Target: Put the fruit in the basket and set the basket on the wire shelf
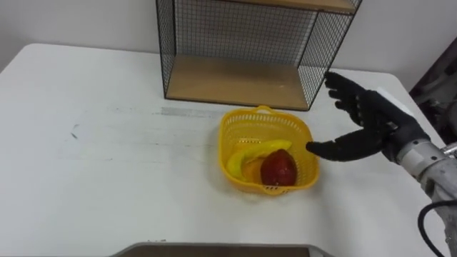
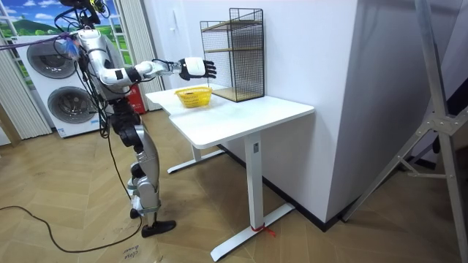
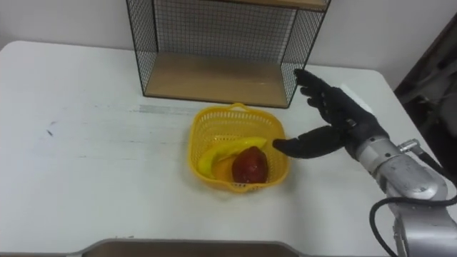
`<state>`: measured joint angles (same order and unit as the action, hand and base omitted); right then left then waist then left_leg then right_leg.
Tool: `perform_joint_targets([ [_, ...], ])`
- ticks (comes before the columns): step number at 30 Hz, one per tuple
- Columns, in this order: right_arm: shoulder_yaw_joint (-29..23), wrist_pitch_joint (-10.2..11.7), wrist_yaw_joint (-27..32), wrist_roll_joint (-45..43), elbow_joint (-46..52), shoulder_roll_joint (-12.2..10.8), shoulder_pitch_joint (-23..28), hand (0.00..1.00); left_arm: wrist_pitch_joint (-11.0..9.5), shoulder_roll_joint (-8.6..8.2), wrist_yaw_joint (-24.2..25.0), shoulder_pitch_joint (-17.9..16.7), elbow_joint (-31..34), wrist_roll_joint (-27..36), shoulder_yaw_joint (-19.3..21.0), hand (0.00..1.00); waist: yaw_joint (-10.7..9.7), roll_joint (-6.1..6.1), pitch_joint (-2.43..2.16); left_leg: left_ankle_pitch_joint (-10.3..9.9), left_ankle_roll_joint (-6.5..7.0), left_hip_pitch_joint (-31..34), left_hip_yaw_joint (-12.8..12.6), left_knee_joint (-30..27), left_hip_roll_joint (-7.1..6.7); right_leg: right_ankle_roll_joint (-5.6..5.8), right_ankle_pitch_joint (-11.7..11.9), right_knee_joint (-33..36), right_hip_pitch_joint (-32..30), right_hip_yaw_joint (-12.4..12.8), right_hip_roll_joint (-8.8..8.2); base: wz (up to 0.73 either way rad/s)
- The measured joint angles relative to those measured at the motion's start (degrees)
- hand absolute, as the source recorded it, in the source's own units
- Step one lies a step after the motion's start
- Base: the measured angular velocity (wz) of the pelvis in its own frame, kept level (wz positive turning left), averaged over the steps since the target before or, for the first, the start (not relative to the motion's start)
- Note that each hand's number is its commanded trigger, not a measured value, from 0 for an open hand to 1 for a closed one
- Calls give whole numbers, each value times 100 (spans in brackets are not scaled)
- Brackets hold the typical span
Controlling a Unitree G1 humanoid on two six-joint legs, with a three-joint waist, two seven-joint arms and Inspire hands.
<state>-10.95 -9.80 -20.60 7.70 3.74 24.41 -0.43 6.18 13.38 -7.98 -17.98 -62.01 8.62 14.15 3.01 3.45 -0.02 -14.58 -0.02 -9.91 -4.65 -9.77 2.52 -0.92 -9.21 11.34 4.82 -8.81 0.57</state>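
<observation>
A yellow plastic basket [image 1: 243, 127] [image 3: 207, 135] [image 2: 194, 96] stands on the white table [image 1: 93, 143], just in front of the wire shelf [image 1: 235, 78] [image 3: 214, 75] [image 2: 235, 55]. Inside it lie a yellow banana [image 1: 246, 155] [image 3: 218, 153] and a dark red fruit [image 1: 278, 170] [image 3: 250, 165]. My right hand [image 1: 368, 121] [image 3: 339, 118] [image 2: 196, 69] hovers open just right of the basket, fingers spread, thumb pointing at the basket's right rim without touching it.
The shelf has a wooden bottom board [image 1: 228, 80] and a wooden board higher up [image 1: 285, 3], black mesh on back and sides. In the room view I stand at the table's long side; washing machines [image 2: 47, 88] are behind me.
</observation>
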Motion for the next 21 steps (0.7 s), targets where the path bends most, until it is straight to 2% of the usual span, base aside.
perform_joint_targets([
  [2,-113,0,216,275,-1,0,10,0,-12,-29,-121,0,5,254,168,0,-4,-15,8,0,0,-16,1,3,3,2,-1,23,-1,8,2,0],
  [4,-247,0,450,622,5,-2,74,0,-42,-83,-321,-20,58,781,372,0,-3,-27,6,-1,1,-14,14,2,2,1,-1,22,1,-3,-1,0],
  [6,-369,0,836,930,112,-77,185,0,-45,-122,-678,-66,161,1748,534,0,-16,-66,0,-3,1,12,20,11,1,1,0,24,-4,-8,-6,2],
  [7,-387,0,956,1033,134,-88,221,0,-44,-131,-784,-67,205,2036,629,0,-11,-78,-3,-3,1,12,22,13,0,1,0,25,-5,-7,-6,0],
  [9,-424,0,1374,1316,183,-97,414,0,-43,-136,-1252,-66,502,3016,1149,0,28,-126,-37,-2,1,6,56,12,-1,0,0,30,0,-5,-5,0],
  [11,-524,0,1622,1413,276,-102,623,0,-75,-141,-1600,-92,901,3586,1604,0,79,-173,-55,-2,2,1,60,9,-8,1,-1,35,2,-7,-13,0],
  [14,-558,0,2096,1494,280,-164,792,0,-317,-89,-2311,-109,1615,4442,2090,0,85,-272,-45,-1,4,-15,59,4,-13,1,-1,46,2,18,-14,-3],
  [16,-603,1,2417,1489,293,-248,928,0,-383,-69,-2843,-111,2241,4597,2355,0,163,-321,-50,-2,3,-15,49,12,-13,2,-2,64,-19,16,-16,-5],
  [17,-604,1,2617,1464,299,-256,1015,0,-488,-40,-3124,-103,2662,4568,2417,0,204,-358,-50,-2,3,-4,30,15,-14,1,-3,92,-53,39,-16,-8],
  [18,-621,4,2808,1439,382,-261,1161,0,-563,-37,-3430,-108,3159,4420,2455,0,228,-386,-58,0,5,25,25,12,-18,1,-5,113,-96,52,-20,-7],
  [19,-621,28,2873,1405,407,-266,1224,0,-610,-37,-3552,-110,3389,4278,2477,0,243,-404,-53,1,7,30,21,11,-20,2,-8,126,-109,52,-24,-5],
  [21,-709,96,3108,1189,419,-444,1447,0,-683,-39,-4069,-109,4468,3736,2692,0,294,-414,-69,1,6,49,11,-9,-20,1,-20,131,-182,77,-18,-4],
])
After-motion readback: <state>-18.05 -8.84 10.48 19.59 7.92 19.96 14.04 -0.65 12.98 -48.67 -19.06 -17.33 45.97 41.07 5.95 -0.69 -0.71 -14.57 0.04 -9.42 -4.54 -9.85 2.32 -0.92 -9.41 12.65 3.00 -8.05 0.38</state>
